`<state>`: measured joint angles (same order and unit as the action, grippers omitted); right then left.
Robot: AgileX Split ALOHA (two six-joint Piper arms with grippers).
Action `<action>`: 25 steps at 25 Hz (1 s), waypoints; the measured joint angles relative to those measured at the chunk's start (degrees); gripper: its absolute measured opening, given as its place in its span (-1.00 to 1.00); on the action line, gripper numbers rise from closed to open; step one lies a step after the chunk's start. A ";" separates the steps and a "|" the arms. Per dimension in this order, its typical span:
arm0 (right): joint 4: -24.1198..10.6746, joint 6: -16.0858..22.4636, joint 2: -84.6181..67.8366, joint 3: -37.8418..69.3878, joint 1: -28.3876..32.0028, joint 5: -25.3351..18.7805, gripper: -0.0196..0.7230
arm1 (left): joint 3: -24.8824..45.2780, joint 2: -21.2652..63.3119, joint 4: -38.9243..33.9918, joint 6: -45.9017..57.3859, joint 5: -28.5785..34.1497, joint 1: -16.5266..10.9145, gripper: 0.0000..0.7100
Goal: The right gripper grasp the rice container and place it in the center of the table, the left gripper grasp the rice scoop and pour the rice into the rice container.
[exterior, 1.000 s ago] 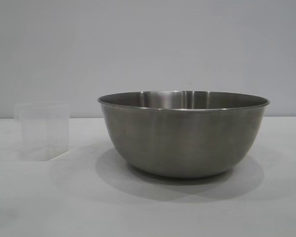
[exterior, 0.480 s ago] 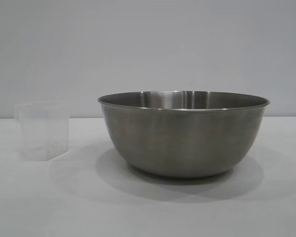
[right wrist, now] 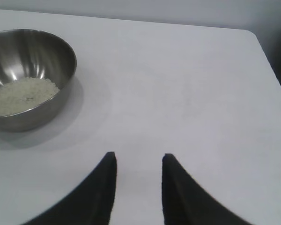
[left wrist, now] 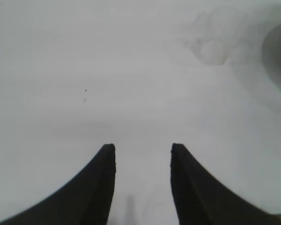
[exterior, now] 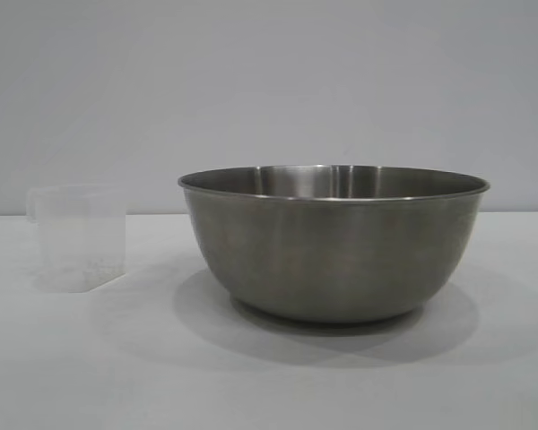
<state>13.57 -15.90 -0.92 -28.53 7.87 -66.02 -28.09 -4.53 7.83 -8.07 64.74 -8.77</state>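
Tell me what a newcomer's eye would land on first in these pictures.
First the rice container, big and steel, standing on the table right of centre in the exterior view, with the rice lying inside it. Next the rice scoop, upright, apart to its left. Both grippers, left gripper and right gripper, are open over bare cloth.

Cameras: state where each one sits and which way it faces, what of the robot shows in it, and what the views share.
Exterior view: low at table level, looking across the table at the steel bowl and the plastic cup beside it; no robot part shows.
Left wrist view: above the table, looking down past the open left gripper toward the faint cup.
Right wrist view: above the table, looking past the open right gripper into the bowl, which holds rice.
Shared: the bowl in exterior and right wrist views; the cup in exterior and left wrist views.
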 joint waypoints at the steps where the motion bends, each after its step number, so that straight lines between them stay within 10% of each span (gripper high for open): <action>1: 0.00 0.00 0.00 0.00 0.00 0.00 -0.29 | 0.00 0.82 0.00 0.00 -0.12 0.48 -0.38; 25: 0.00 0.00 0.00 0.00 0.00 0.00 -0.29 | 0.00 5.47 0.00 0.00 -0.36 1.33 -0.38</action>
<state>13.57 -15.90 -0.92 -28.53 7.87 -66.02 -28.09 0.94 7.83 -8.07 64.38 -7.43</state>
